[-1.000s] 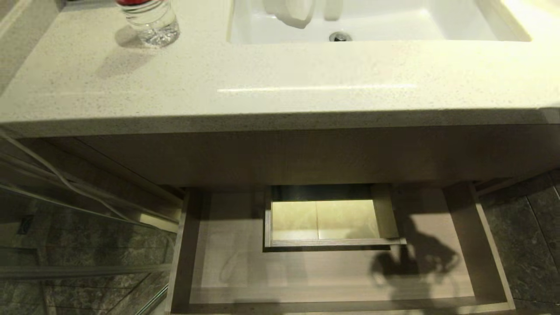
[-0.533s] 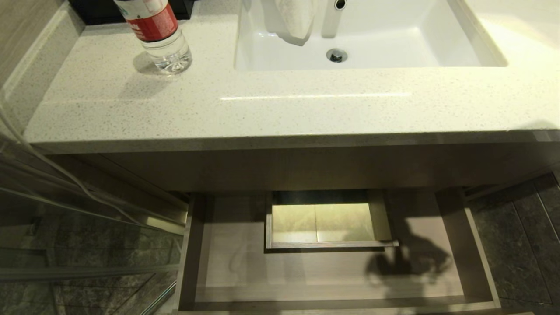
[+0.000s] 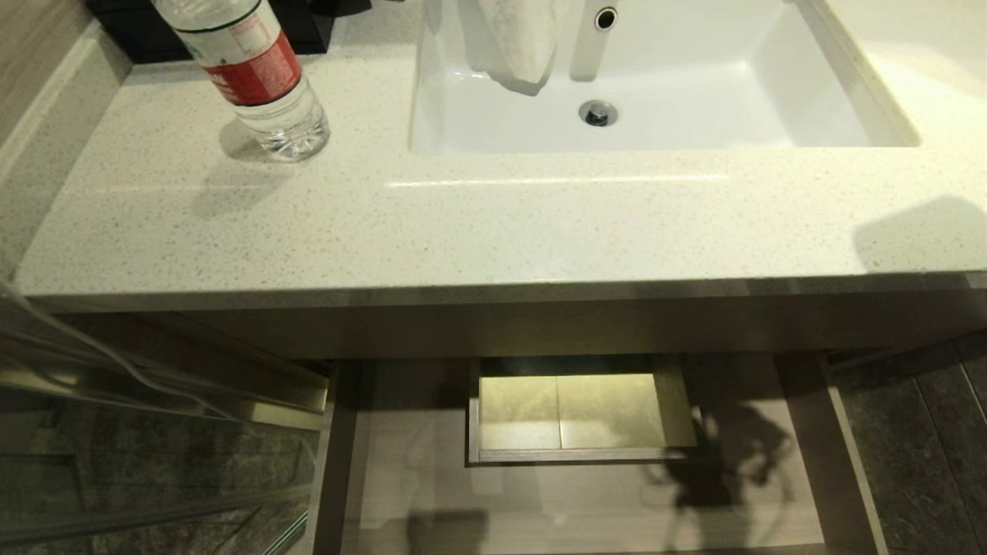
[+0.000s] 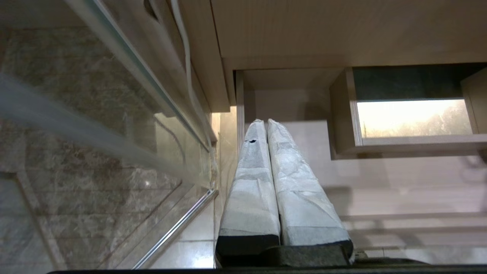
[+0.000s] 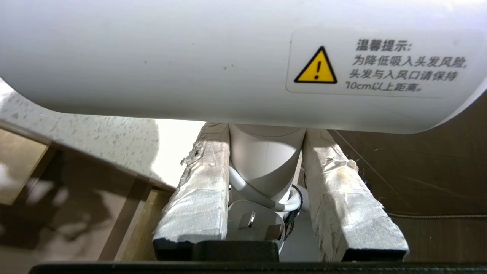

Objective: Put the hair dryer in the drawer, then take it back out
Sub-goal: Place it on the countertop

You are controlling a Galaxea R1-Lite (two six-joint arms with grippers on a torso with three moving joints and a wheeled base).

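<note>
Wood-grain drawer (image 3: 586, 493) stands pulled out under the counter (image 3: 493, 231), its bottom bare; a bottle (image 3: 258, 77) stands far left on the counter. Left gripper (image 4: 266, 123) hangs off the drawer's left edge, fingers pressed together on nothing. Right gripper (image 5: 266, 179), out of the head view at the right, pinches the dryer (image 5: 228, 57) by its handle, the barrel lying crosswise above the fingers (image 5: 201, 182). Hard, smooth plastic likely slips and twists; it looks light. The handle seems the best hold, minding the loose cord and plug (image 5: 255, 224).
</note>
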